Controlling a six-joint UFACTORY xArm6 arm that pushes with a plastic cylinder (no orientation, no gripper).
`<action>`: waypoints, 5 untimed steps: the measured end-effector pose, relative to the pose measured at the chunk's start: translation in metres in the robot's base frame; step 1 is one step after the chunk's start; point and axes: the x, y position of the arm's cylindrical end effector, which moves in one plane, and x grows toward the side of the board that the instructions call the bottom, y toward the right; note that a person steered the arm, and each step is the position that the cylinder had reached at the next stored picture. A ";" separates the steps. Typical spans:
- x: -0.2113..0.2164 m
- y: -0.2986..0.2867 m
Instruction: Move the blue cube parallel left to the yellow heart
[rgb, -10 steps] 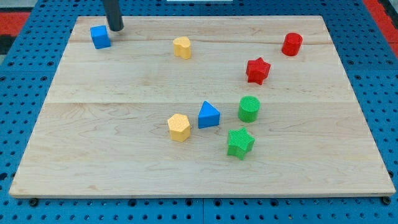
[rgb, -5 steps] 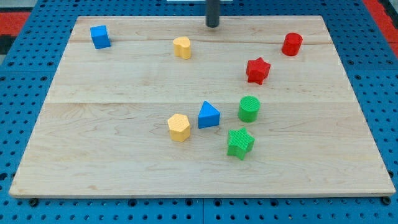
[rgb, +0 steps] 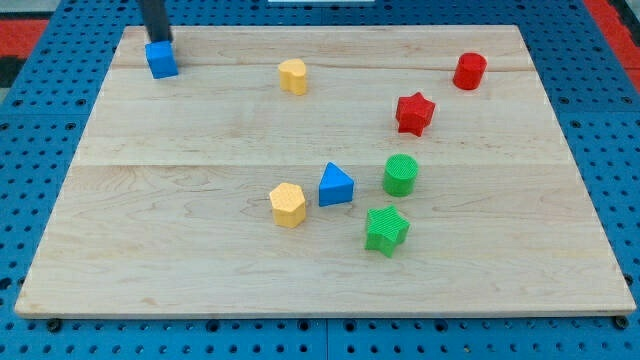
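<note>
The blue cube (rgb: 161, 59) sits near the top left corner of the wooden board (rgb: 200, 250). The yellow heart (rgb: 293, 76) stands to its right, a little lower in the view. My tip (rgb: 159, 39) is at the cube's top edge, just above it in the view and touching or nearly touching it. The rod rises out of the view's top.
A red cylinder (rgb: 469, 71) and a red star (rgb: 414, 113) are at the upper right. A green cylinder (rgb: 400, 175), a green star (rgb: 386, 229), a blue triangle (rgb: 335, 185) and a yellow hexagon (rgb: 288, 204) cluster in the middle.
My tip went from right of the blue cube over to the board's top middle, then back left to the cube's top edge. No block has visibly moved.
</note>
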 end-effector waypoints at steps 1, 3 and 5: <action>0.008 0.011; -0.002 0.015; -0.002 0.003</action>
